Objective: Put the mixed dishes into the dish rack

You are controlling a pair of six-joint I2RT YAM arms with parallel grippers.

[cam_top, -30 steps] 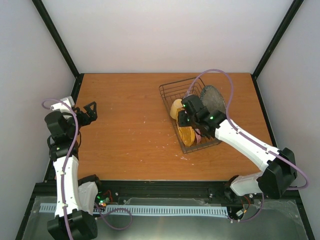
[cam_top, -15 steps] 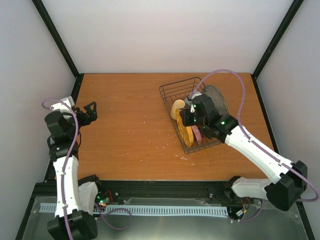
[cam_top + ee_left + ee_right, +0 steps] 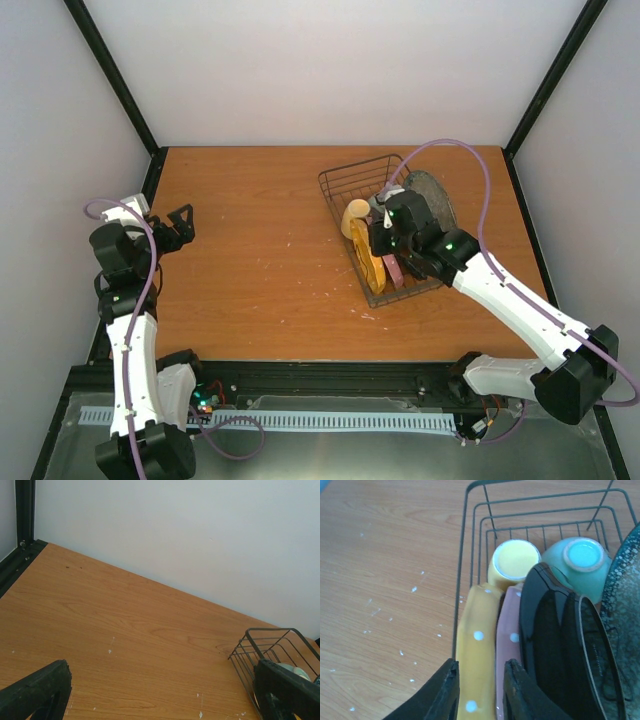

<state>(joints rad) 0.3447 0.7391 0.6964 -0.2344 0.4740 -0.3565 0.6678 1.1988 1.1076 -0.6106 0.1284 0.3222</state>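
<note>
The dish rack stands on the desk, on its far right part, well apart from the left arm; inside it the dishes are packed side by side. The orange-yellow plate stands on edge along the rack's left wall, touching the maroon-pink plate beside it; then come two glossy black dishes, also on edge, and at the right side the grey speckled plate. Behind the plates the yellow mug and the pale green bowl sit bottom up, next to each other.

The right hand hangs over the middle of the rack; its two fingers are above the plates at a narrow spread, with no rim between them.

The left hand is held above the desk's left edge, fingers spread wide with nothing between them; its wrist view takes in bare wood flecked with white and one corner of the rack.
</note>
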